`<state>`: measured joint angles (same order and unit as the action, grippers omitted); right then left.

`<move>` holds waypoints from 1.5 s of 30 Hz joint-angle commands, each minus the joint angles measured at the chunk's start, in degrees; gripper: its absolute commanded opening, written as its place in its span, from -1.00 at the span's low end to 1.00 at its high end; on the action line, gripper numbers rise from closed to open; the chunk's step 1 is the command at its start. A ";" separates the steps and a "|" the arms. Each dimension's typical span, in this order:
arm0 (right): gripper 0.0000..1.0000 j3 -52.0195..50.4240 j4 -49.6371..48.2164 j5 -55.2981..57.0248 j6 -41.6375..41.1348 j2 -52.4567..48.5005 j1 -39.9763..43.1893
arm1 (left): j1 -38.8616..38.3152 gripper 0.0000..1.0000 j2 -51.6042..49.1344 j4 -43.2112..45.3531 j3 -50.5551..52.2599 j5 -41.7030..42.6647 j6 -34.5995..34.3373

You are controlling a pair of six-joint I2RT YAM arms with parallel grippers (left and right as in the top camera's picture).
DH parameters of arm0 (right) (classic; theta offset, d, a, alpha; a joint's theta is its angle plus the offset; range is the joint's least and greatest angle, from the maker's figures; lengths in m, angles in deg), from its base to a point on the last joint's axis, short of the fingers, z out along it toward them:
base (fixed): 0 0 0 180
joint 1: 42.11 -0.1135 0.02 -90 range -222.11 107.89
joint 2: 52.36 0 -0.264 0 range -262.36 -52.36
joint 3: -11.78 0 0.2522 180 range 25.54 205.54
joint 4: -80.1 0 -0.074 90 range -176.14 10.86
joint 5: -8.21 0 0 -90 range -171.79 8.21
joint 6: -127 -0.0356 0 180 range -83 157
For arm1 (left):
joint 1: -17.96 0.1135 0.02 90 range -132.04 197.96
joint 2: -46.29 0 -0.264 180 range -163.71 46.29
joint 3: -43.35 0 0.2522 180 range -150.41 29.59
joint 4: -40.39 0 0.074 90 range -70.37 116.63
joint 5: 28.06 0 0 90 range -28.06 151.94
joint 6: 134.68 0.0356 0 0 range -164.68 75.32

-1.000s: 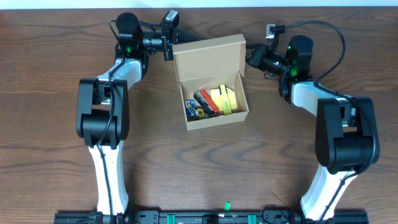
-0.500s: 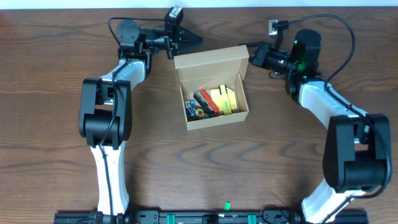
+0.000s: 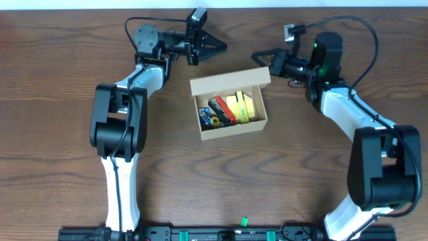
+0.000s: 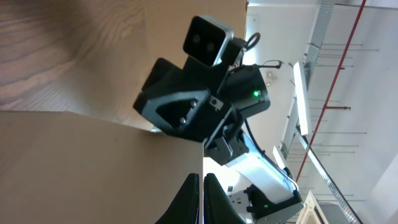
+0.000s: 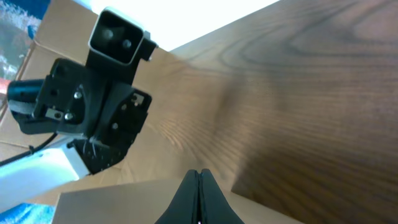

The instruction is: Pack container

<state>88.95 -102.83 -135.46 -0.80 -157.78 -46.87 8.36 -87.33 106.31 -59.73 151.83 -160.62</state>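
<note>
The container (image 3: 234,126), a tan cardboard box, stands open in the middle of the table. Small yellow, red, black and blue items (image 3: 227,110) lie inside. Its hinged lid (image 3: 231,79) stands up along the far side. My left gripper (image 3: 225,47) is shut and empty, pointing right just behind the lid. My right gripper (image 3: 255,56) is shut too, pointing left near the lid's far right corner. In the left wrist view the shut gripper (image 4: 203,178) sits at the lid's edge (image 4: 93,168). In the right wrist view the shut gripper (image 5: 199,175) rests over the lid (image 5: 124,202).
The dark wooden table (image 3: 60,134) stretches around the box. Both arm bases (image 3: 120,194) stand at the near edge, left and right. Cables (image 3: 361,33) loop over the right arm near the table's far edge.
Both shut grippers have come into clear view behind the lid, the left swinging right, the right hardly moving sideways. The lid has gone from leaning back to standing more upright.
</note>
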 commanded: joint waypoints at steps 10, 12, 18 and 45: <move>-0.97 0.68 12.50 -1.95 9.84 8.09 -1.38 | 0.09 -0.89 -0.17 1.46 -0.83 0.72 -3.23; -0.97 0.68 13.42 -2.78 10.16 8.26 -1.81 | 0.09 -0.88 -0.17 1.49 -0.83 0.72 -3.19; -0.97 0.68 18.27 -3.69 12.24 8.70 -4.48 | 0.37 -0.89 -0.17 1.64 -0.83 0.72 -2.10; -0.97 0.70 31.93 6.08 21.16 16.39 -8.04 | -0.31 -0.74 -0.17 -13.92 -20.09 0.74 -3.30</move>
<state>89.00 -70.94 -129.56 18.87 -141.98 -54.41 8.38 -87.37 93.15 -77.74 151.98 -160.62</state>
